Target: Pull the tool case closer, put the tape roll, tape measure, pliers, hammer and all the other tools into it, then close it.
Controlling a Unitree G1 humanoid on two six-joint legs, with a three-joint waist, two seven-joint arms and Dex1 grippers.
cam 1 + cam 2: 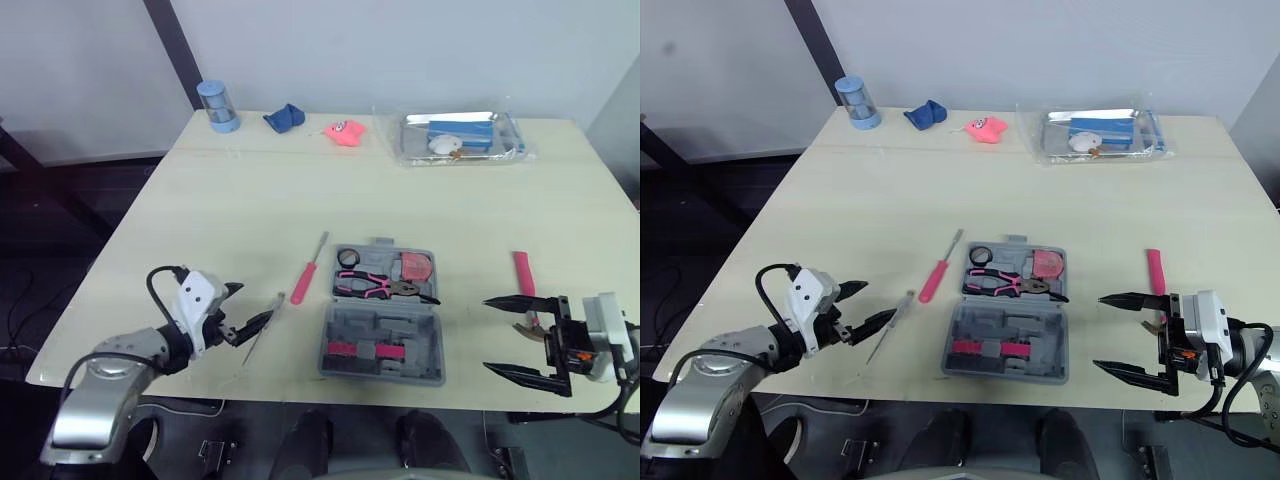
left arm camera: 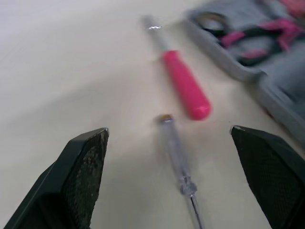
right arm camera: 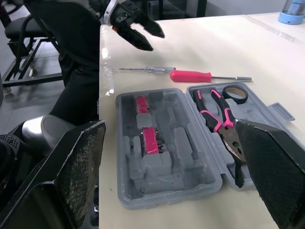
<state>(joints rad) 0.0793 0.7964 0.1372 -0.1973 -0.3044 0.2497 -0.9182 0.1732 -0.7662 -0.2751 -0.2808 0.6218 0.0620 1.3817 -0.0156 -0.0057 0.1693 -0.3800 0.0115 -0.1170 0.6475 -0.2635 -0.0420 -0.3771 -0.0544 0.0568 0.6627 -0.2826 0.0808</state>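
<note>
From the head camera, the tool case [image 1: 383, 330] lies open on the table [image 1: 250, 200], near its front edge and between the two arms. The pliers [image 1: 385, 286], tape roll [image 1: 348, 258] and tape measure [image 1: 415, 266] sit in its far half. Pink inserts show in the near half. A red screwdriver [image 1: 308, 272] lies just left of the case, and a clear-handled screwdriver [image 1: 265, 327] lies nearer the front edge. The left gripper [image 1: 250, 308] hovers at this second screwdriver with its fingers spread and nothing in them. The right gripper [image 1: 487, 335] is to the right of the case, fingers wide apart and empty. A pink-handled tool [image 1: 524, 272] lies just beyond it, its metal near end showing between the gripper's fingers. Along the far edge stand a blue cup [image 1: 217, 106], a blue cloth [image 1: 285, 118], a pink toy [image 1: 345, 132] and a clear bag [image 1: 460, 138].

In the left wrist view, the two black fingers [image 2: 81, 176] frame the clear-handled screwdriver without touching it. The red screwdriver and a corner of the case lie beyond.

In the right wrist view, the spread fingers [image 3: 78, 171] frame the open case. Both screwdrivers and the left gripper lie past it.
</note>
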